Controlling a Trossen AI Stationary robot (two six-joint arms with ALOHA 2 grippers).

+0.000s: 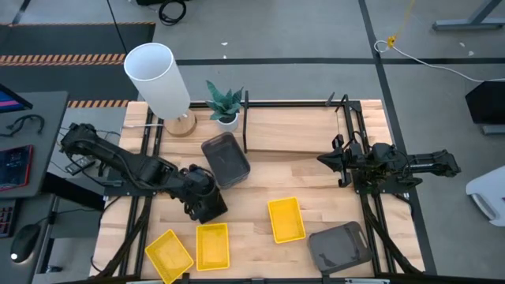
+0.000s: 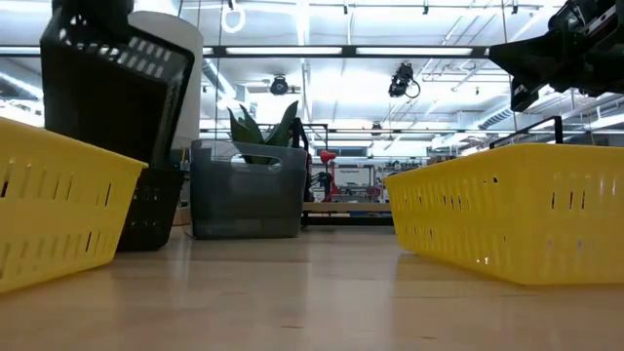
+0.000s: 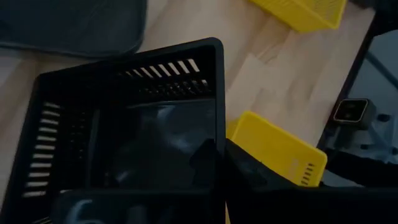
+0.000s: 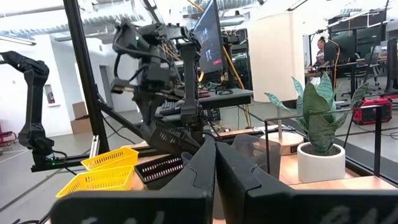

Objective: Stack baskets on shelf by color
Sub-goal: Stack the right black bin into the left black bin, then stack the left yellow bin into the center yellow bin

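My left gripper (image 1: 195, 195) is shut on a black basket (image 1: 211, 207), which hangs tilted in the air in the low view (image 2: 109, 83). Another black basket (image 2: 148, 210) stands on the table below it. One grey basket (image 1: 226, 158) sits in front of the shelf (image 1: 292, 132), and a second grey basket (image 1: 339, 247) lies near the table's near right corner. Three yellow baskets (image 1: 168, 254) (image 1: 211, 245) (image 1: 286, 218) rest flat along the near side. My right gripper (image 1: 325, 160) hovers shut by the shelf's right end, touching nothing. My left gripper (image 3: 221, 154) holds the black basket by one side wall (image 3: 217, 118), just below its rim. One finger (image 3: 205, 155) is inside the basket and the other (image 3: 252, 171) outside. The basket is lifted clear and tilted, its open side turned toward the wrist.
A white cylinder lamp (image 1: 158, 79) and a potted plant (image 1: 226, 104) stand at the table's far left, beside the shelf. Black frame rods (image 1: 344, 118) rise at the shelf's ends. Bare wood lies between the yellow baskets and the shelf.
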